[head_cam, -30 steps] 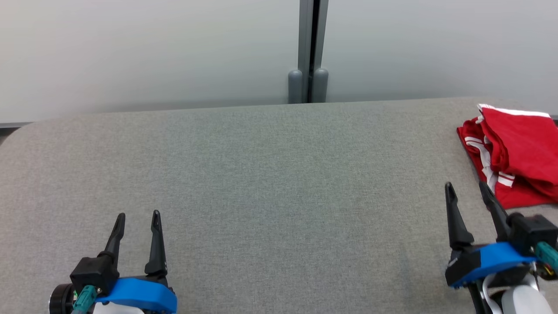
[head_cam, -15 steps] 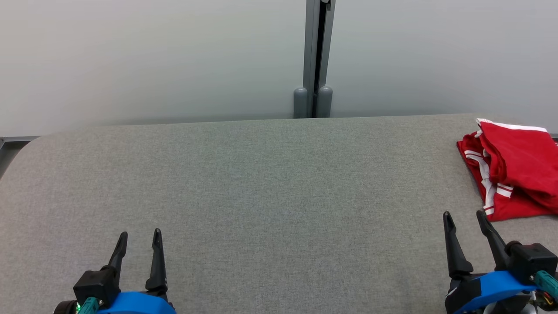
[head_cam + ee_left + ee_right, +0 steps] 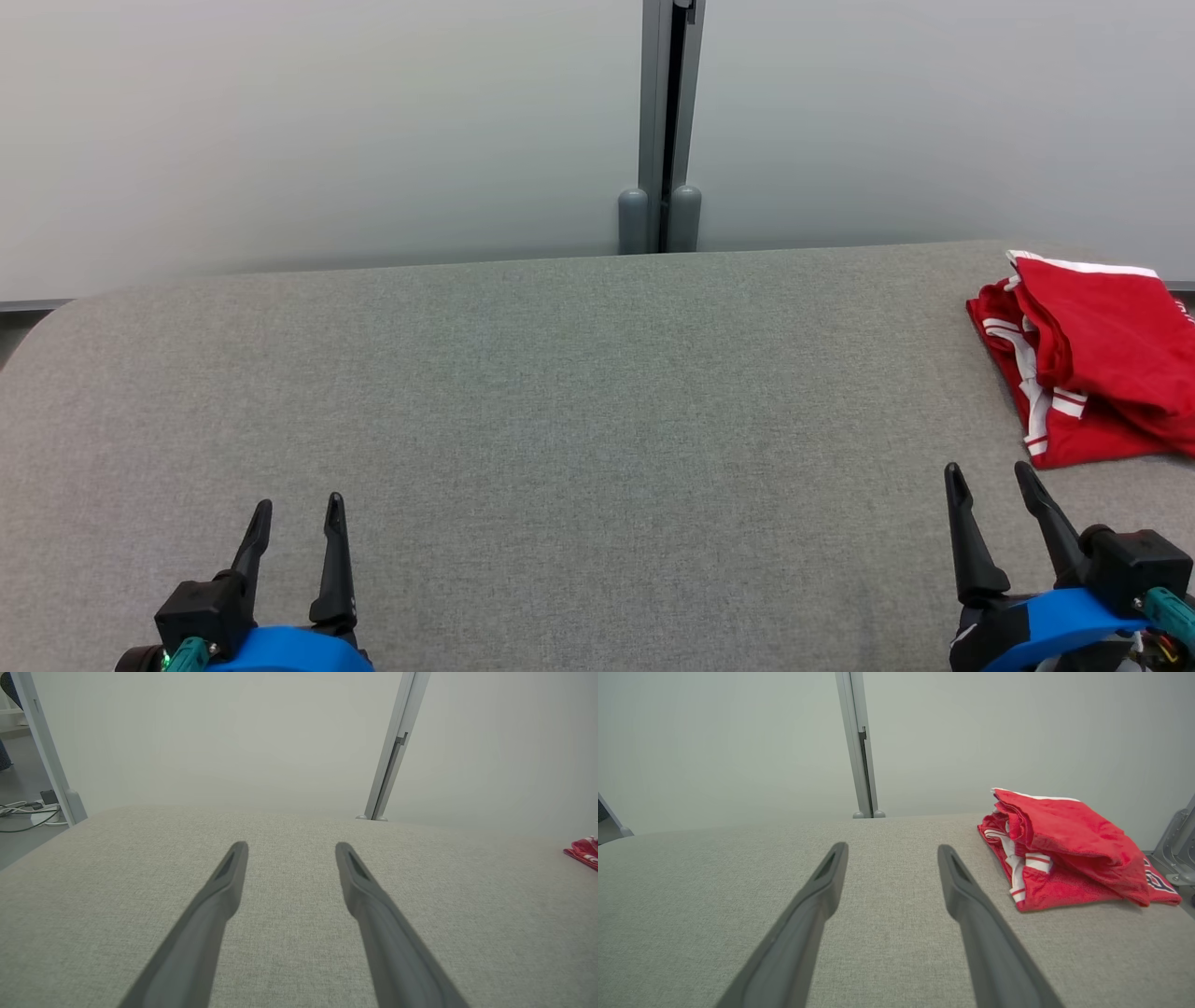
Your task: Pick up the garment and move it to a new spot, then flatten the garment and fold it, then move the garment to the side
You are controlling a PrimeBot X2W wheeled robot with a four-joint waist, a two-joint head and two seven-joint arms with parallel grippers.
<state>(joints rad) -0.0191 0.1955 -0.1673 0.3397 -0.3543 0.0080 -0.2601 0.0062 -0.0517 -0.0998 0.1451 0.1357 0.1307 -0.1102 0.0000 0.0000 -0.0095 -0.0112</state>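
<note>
- The red garment (image 3: 1102,359), folded and white-striped, lies at the table's (image 3: 560,392) far right corner.
- The right gripper (image 3: 986,474) is at the near edge, just short of the garment, fingers spread and empty.
- The left gripper (image 3: 299,506) is at the near left corner, fingers likewise apart.

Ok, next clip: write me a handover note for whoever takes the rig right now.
Left end effector: open, empty, over the grey table, near left.
Right end effector: open, empty, just short of the garment, not touching it.
The garment: red, a loosely folded heap at the table's far right edge.
Done: it looks folded and set aside, though rumpled; I cannot confirm this is the final fold.
Left: if not, pick up, flatten, fold, move aside.
</note>
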